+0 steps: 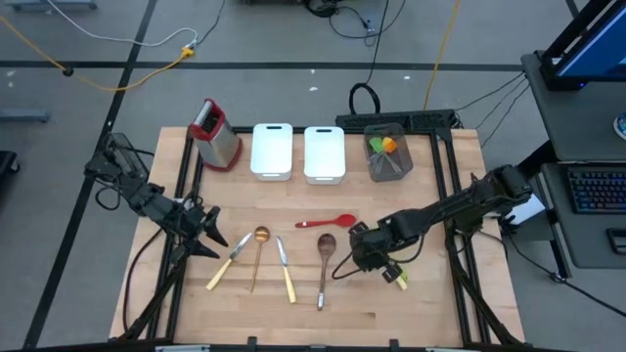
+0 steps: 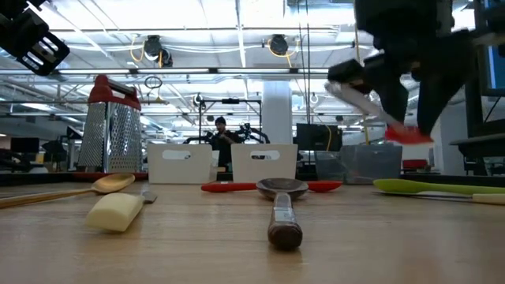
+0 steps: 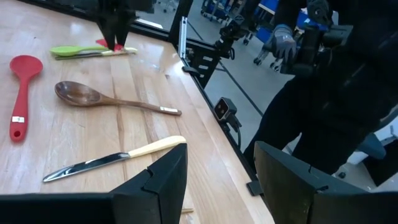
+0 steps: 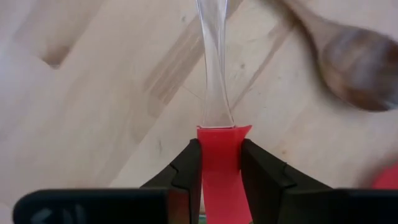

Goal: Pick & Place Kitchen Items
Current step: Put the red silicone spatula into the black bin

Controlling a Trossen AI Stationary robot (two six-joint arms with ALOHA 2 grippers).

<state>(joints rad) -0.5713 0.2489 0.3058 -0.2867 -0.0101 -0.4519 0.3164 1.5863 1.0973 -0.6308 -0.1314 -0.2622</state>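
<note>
My right gripper (image 1: 370, 256) hangs over the table's near right part, shut on a utensil (image 4: 214, 74) with a red head and a clear glossy handle. Just right of it a green spatula (image 1: 401, 279) lies flat on the wood. A red spoon (image 1: 328, 222), a wooden spoon (image 1: 324, 256), a gold spoon (image 1: 259, 249) and two cream-handled knives (image 1: 227, 262) (image 1: 286, 269) also lie flat, in a row across the middle. At the left edge my left gripper (image 3: 217, 180) waits open, with nothing between its fingers. My right gripper pinches the red head (image 4: 221, 140) between its two fingers, close to where the clear handle begins. The fingers slant down from above and close across the utensil. In the low view the utensil (image 2: 359, 99) is clear of the table and tilted.
At the back stand a red-topped metal grater (image 1: 215, 134), two white trays (image 1: 272, 150) (image 1: 324, 154) and a grey bin (image 1: 387, 154) holding green and orange utensils. A person stands beyond the table's near edge in the left wrist view. Bare wood lies along the near edge.
</note>
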